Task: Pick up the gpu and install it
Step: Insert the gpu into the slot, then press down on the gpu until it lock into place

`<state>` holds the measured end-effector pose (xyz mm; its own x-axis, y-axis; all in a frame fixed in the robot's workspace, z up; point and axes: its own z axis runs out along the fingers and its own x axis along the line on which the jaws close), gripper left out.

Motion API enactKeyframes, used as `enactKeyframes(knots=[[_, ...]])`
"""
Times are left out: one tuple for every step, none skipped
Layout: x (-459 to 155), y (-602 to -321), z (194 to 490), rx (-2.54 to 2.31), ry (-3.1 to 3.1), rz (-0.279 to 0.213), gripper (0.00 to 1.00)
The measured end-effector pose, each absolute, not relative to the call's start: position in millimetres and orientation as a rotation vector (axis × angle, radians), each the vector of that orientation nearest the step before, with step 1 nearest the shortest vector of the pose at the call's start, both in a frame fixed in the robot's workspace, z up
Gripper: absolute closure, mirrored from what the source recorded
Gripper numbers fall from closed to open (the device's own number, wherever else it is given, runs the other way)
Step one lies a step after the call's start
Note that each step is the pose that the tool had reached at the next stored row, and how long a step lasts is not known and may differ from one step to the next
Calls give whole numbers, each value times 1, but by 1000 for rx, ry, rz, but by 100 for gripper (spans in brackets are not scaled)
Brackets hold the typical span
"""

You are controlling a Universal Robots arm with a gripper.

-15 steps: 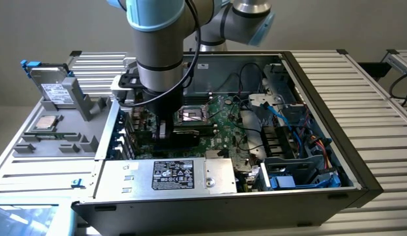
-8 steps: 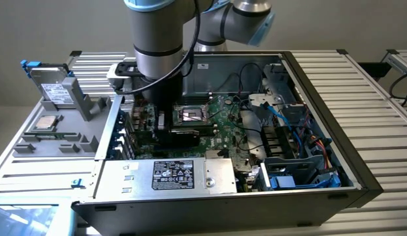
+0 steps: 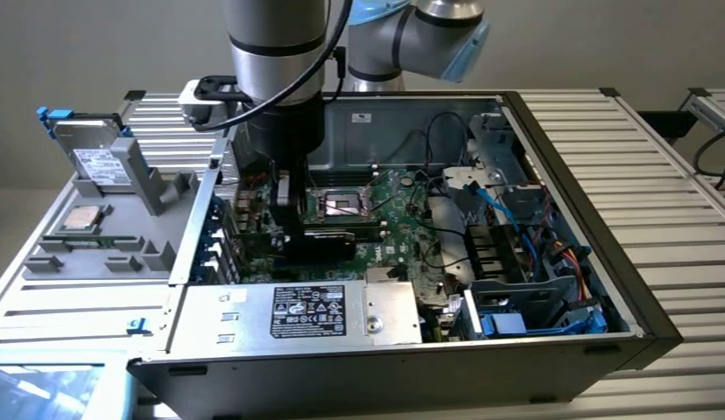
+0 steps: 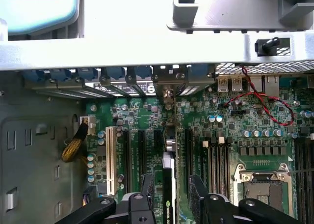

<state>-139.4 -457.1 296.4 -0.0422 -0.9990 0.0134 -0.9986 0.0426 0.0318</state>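
Black-covered gpu (image 4: 168, 184) stands edge-down in its motherboard (image 4: 206, 121) slot between the spread-open gripper (image 4: 169, 197) fingers; half-seated, it could tilt.

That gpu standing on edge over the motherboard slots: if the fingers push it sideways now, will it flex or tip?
Probably stiff: the gpu looks like a rigid board. Standing on its thin edge between the open gripper fingers, it could tip sideways. Exposed board parts suggest it is fragile.
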Motion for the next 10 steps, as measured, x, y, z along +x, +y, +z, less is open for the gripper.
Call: enactKeyframes(knots=[[-139, -457, 296, 2152, -2245, -22, 57], [-139, -457, 296, 2152, -2245, -22, 57], [-139, -457, 296, 2152, -2245, -22, 57], [-139, -457, 296, 2152, -2245, -22, 57], [-139, -457, 296, 2152, -2245, -22, 57], [-139, -457, 296, 2152, -2245, -22, 57], [-138, -457, 296, 2152, -2245, -22, 57], [-138, -457, 296, 2152, -2245, -22, 57], [-138, -457, 296, 2152, -2245, -22, 57], [-138, -457, 296, 2152, -2245, -22, 57]])
